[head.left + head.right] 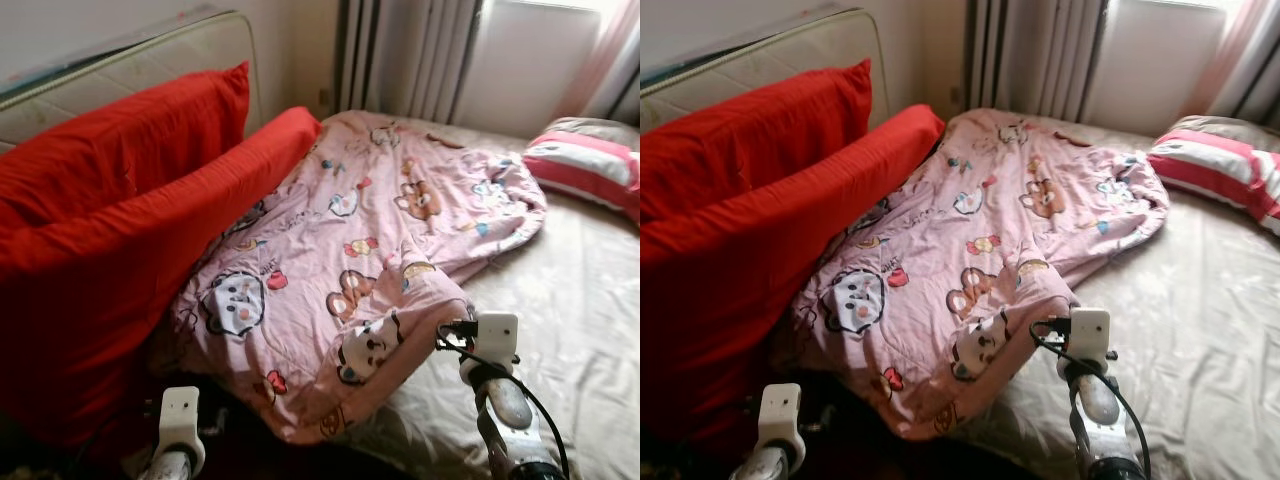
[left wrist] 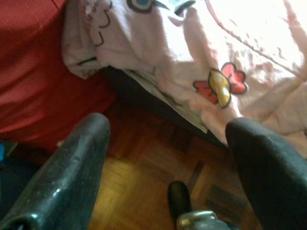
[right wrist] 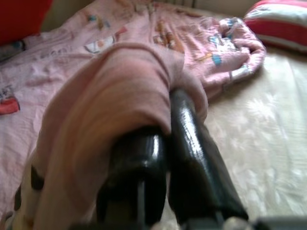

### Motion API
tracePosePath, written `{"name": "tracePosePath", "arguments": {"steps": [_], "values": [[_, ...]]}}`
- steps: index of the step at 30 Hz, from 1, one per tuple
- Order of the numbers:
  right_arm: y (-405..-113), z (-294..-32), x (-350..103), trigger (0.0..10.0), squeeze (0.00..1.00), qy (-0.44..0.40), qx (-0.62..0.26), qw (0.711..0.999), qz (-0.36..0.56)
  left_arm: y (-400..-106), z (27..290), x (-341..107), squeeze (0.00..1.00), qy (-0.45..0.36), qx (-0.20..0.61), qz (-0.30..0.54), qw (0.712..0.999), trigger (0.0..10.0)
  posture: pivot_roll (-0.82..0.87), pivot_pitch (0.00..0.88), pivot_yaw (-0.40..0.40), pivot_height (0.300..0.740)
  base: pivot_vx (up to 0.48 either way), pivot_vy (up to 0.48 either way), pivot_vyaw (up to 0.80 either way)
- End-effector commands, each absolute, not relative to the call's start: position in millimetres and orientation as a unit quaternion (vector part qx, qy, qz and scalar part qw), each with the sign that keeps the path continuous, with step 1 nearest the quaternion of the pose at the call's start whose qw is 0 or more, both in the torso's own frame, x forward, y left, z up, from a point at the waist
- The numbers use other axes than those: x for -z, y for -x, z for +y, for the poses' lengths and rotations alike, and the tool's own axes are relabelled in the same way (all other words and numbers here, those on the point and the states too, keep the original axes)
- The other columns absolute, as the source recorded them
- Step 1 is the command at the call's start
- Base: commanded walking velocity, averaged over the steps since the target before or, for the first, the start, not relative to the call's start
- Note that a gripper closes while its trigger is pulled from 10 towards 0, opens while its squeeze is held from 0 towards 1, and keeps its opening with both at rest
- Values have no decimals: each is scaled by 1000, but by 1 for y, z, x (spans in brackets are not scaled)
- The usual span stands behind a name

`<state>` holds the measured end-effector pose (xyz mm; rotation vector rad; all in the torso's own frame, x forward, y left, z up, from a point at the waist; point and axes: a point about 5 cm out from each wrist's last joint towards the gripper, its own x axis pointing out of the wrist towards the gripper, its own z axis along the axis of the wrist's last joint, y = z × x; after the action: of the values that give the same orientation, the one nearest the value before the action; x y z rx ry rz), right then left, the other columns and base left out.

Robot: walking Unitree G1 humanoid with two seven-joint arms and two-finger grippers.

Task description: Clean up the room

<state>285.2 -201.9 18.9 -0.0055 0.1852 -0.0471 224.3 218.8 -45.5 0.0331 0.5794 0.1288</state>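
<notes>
On the bed, a pink quilted blanket printed with cartoon bears and cats (image 1: pixel 350 260) lies spread diagonally across the beige patterned sheet (image 1: pixel 580 300), its far end bunched near the striped pillow, its near corner hanging off the mattress edge over the floor. Right gripper (image 3: pixel 165 143) has its two black fingers pressed together, pinching a fold of that blanket; the fabric drapes over the fingertips in the right wrist view. In the head views the right arm's white wrist block sits just at the raised fold on the blanket's near right edge

Left gripper (image 2: pixel 168 143) is low beside the bed, fingers (image 2: pixel 72 167) spread apart, holding nothing, above the wooden parquet floor (image 2: pixel 139 177); the blanket's hanging edge with a red and yellow bow print is just ahead of it

Left of the blanket, two large red cloth cushions (image 1: pixel 130 220) lean against a pale mattress (image 1: pixel 150 60) standing on edge at the wall; the blanket's left side touches the lower cushion. A pink, white and red striped pillow (image 1: pixel 590 165) lies at the far right of the bed. Grey curtains (image 1: pixel 410 55) hang behind, with a bright window to their right
</notes>
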Motion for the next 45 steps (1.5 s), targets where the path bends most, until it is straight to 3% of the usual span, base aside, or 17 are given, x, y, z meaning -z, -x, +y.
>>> {"name": "tracePosePath", "arguments": {"steps": [1,15,27,38,39,40,45], "values": [[-288,-203,-22,10000,0,9,25,996,85,-217,219,50,0,-12,-66,299,952,10000,-11,11,-12,740,-330,0,0],[-293,-229,-42,10000,0,48,125,991,32,-216,220,52,0,-12,-67,304,950,10000,-9,26,-11,740,-329,0,0],[-294,-260,-71,10000,0,117,269,955,-38,-216,223,51,0,-14,-67,307,949,10000,-11,32,0,740,-328,0,0],[-289,-237,-28,10000,0,74,184,975,102,-211,219,56,0,-15,-60,322,945,10000,-14,38,0,740,-30,0,0],[-289,-237,-27,10000,137,75,185,974,107,-211,219,56,0,-15,-60,323,944,10000,-13,39,0,740,0,0,0],[-288,-239,-26,10000,1000,77,191,972,114,-209,219,57,0,-14,-60,327,943,10000,-13,39,0,740,0,0,0],[-288,-242,-25,10000,1000,79,198,969,121,-203,219,62,0,-13,-60,343,937,10000,-11,40,-2,740,0,0,0]]}}
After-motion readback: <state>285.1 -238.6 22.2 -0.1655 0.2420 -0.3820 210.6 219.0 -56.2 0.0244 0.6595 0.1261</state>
